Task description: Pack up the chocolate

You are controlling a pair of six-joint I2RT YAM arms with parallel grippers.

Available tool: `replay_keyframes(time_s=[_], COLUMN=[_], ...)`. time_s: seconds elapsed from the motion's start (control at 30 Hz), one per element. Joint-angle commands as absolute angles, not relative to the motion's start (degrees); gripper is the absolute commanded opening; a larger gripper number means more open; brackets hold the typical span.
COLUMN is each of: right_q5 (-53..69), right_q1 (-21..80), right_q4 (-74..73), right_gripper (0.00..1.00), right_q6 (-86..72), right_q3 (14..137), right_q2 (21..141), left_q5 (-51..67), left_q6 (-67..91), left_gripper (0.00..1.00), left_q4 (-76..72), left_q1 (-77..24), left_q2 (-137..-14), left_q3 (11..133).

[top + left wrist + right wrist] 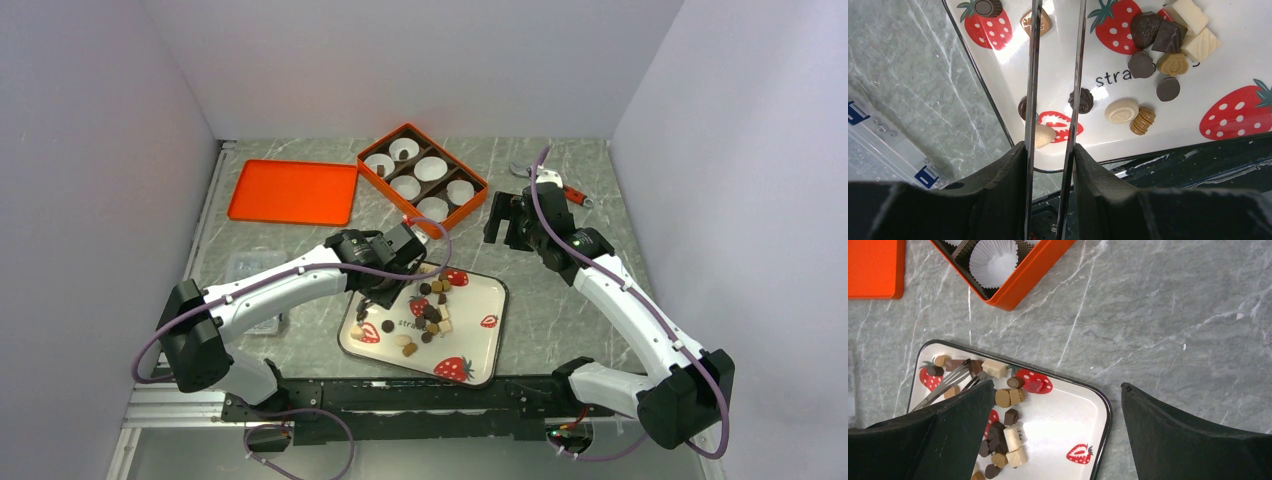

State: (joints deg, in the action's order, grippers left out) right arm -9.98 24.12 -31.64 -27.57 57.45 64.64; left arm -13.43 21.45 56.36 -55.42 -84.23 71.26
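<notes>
Many small chocolate pieces (432, 310), dark, light brown and cream, lie on a white strawberry-print tray (480, 345). My left gripper (385, 282) hangs over the tray's left part, shut on metal tweezers (1034, 75) whose blades stand slightly apart. The left gripper (1050, 150) and pieces (1160, 37) show in the left wrist view. In the right wrist view the tweezers (948, 385) reach among pieces (1008, 397) near the tray's far left corner. My right gripper (505, 220) is open and empty, right of the orange box (385, 190). The right gripper (1057, 385) hovers above the bare table beyond the tray's far right corner.
The orange box holds white paper cups (431, 168); a dark piece shows in the far cup. Its orange lid (293, 192) lies to the left. A clear plastic container (255, 290) sits left of the tray. A red-handled tool (570, 192) lies at the back right.
</notes>
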Motion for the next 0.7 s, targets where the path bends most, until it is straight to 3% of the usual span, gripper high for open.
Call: replay_keyframes(time_s=[0.0,0.67], right_q5=[-11.1,-10.0], right_q1=[23.9,23.9], right_q4=[-31.1,-30.5], right_gripper=[1.0,1.0], right_q6=[-27.1,-27.5], right_q3=[57.4,57.8], right_q2=[63.4,64.4], left_q5=[-14.7,-15.3], left_q6=[20.6,20.9], left_gripper=[0.41,0.41], left_q4=[55.3,56.8], left_q1=[-55.1,-54.2], left_q2=[-83.5,-80.7], left_q3=[71.7,70.5])
